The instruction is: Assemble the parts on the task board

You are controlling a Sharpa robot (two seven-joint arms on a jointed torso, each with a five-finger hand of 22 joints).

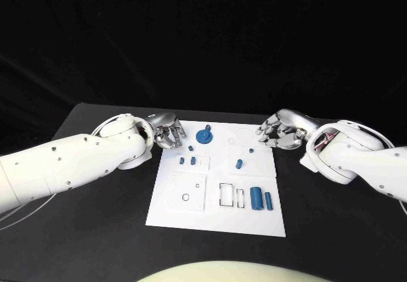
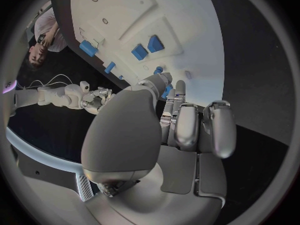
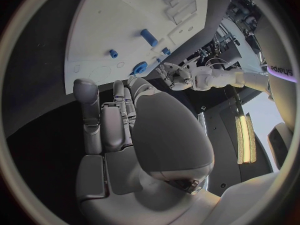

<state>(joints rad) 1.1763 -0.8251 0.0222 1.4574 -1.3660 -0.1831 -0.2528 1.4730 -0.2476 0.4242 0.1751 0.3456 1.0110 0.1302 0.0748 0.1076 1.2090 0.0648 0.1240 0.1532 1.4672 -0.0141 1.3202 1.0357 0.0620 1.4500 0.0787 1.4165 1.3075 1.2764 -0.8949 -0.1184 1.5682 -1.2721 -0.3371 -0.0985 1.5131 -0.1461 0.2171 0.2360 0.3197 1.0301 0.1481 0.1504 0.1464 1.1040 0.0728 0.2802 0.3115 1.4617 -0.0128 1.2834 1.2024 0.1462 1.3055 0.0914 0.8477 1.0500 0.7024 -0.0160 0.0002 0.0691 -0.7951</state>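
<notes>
The white task board [image 1: 219, 208] lies in the middle of the table. A round blue part [image 1: 203, 136] stands near its far edge, with small blue pegs [image 1: 186, 159] and another peg [image 1: 239, 163] closer in. Two long blue parts [image 1: 261, 198] lie side by side at the near right, next to a rectangular slot [image 1: 227, 195]. My left hand [image 1: 167, 130] hovers at the board's far left corner and my right hand [image 1: 282, 129] at its far right corner. Both hold nothing, fingers curled. The left wrist view shows the left hand [image 2: 178, 130] above the board [image 2: 181, 20]; the right wrist view shows the right hand [image 3: 125, 130] above the board [image 3: 106, 25].
The black table [image 1: 102, 235] surrounds the board with free room on the left, the right and in front. A round hole [image 1: 186, 197] and a raised square plate [image 1: 184, 191] sit at the board's near left.
</notes>
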